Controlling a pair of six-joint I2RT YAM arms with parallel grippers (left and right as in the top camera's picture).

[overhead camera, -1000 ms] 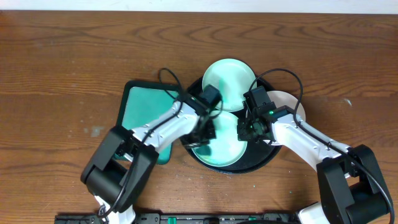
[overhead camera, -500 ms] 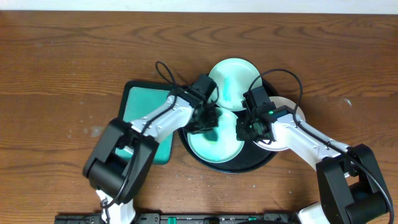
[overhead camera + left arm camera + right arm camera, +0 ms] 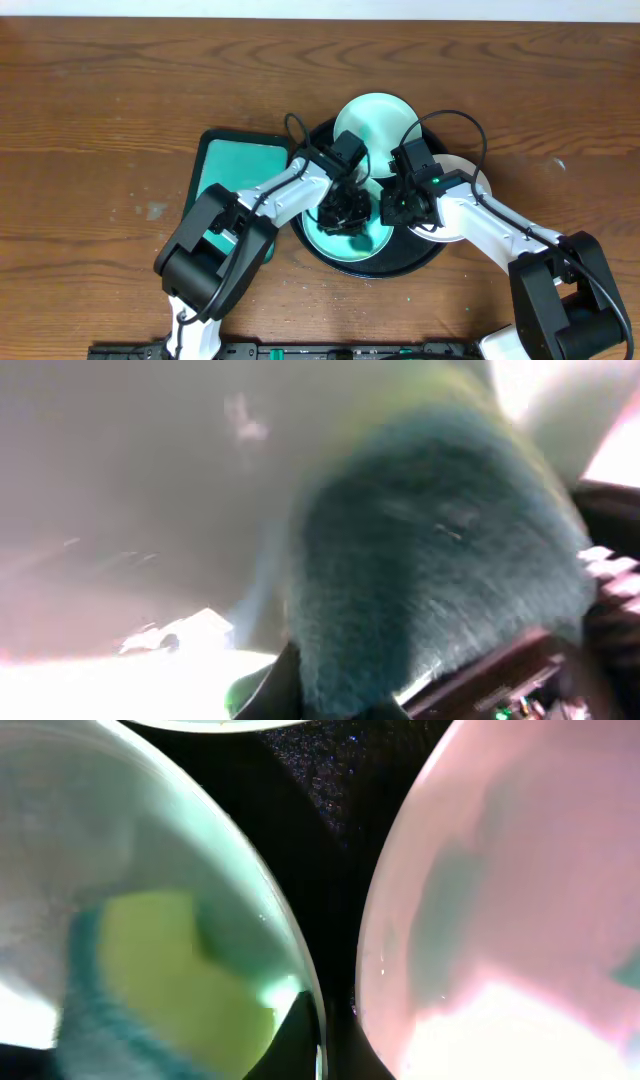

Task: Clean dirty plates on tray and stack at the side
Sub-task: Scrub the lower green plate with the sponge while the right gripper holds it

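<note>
- Table (image 3: 100, 100): brown wood with a clear grain, fairly matt.
- Tray (image 3: 330, 810): glossy black, finely speckled.
- Plates (image 3: 372, 122): smooth, shiny, glazed-looking.
- Pad (image 3: 430, 560): teal-and-yellow sponge, rough scouring side.

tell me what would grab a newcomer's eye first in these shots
Both arms converge on the round black tray mid-table, with the left gripper and right gripper crowded over the near pale-mint plate. The left wrist view is almost filled by a fuzzy dark teal sponge close against a pale surface. A rectangular teal tray lies just left of the black one.
</note>
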